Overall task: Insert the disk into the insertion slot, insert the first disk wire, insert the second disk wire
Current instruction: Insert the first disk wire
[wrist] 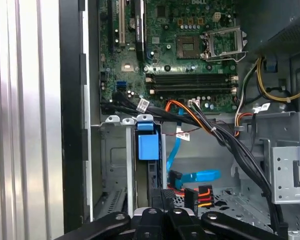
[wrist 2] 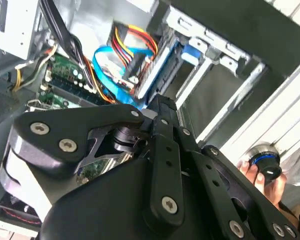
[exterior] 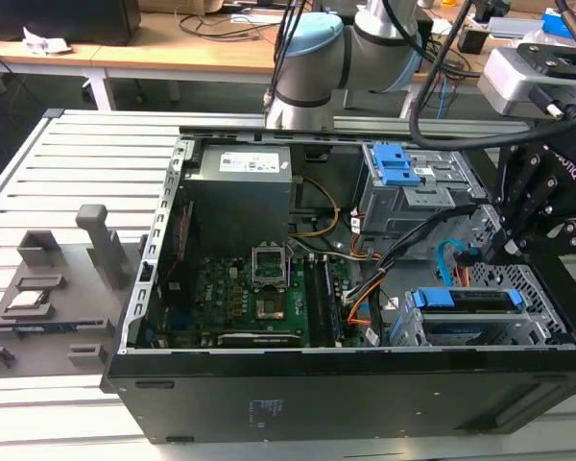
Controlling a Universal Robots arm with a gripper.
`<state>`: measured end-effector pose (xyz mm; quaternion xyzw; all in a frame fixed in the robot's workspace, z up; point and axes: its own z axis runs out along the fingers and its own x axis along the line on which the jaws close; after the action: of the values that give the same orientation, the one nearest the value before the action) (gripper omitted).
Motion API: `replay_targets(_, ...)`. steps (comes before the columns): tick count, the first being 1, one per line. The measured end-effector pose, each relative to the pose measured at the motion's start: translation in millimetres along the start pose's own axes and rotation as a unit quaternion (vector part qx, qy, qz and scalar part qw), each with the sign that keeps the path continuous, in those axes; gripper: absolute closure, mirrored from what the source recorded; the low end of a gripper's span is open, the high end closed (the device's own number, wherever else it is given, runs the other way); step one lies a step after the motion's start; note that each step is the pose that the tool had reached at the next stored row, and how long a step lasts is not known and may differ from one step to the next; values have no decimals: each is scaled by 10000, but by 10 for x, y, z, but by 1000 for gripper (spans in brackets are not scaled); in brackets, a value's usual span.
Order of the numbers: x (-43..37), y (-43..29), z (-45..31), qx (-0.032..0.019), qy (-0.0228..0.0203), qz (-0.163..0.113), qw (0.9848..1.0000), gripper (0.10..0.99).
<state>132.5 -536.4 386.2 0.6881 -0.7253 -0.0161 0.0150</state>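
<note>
The disk [exterior: 432,298] lies inside the insertion slot [exterior: 533,288], the low perforated silver cage at the case's front corner on the exterior view's right; its blue frame shows at the cage mouth. In both wrist views the disk [wrist: 148,146] [wrist 2: 162,67] sits in the slot [wrist: 115,165]. A blue flat wire [exterior: 447,257] [wrist: 197,176] [wrist 2: 107,75] curls behind the disk, its black end loose. A black plug on red, yellow and black wires [wrist: 197,192] [wrist 2: 135,37] lies beside it. My gripper [exterior: 482,252] [wrist: 157,197] [wrist 2: 162,105] is shut, tip at the disk's rear edge beside that plug.
A taller grey cage with blue latches [exterior: 403,173] stands behind the slot. The motherboard [exterior: 250,288] and power supply [exterior: 240,182] occupy the case's middle and back. A black cable bundle [wrist: 230,145] crosses near the slot. A grey fixture [exterior: 48,298] lies outside. A person's hand [wrist 2: 255,172] is beside the case.
</note>
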Motion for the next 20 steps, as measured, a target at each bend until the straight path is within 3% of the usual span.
replay_targets(3, -167, -71, 73, -8, 32, 1, 10000, 980)
replay_targets(10, -338, -89, 179, -12, 47, 2, 10000, 980)
replay_targets(18, -349, -94, 219, -11, 55, 2, 10000, 973)
replay_targets(19, -348, -94, 219, -11, 56, 2, 10000, 851)
replay_targets(20, -348, -94, 219, -11, 57, 2, 10000, 851)
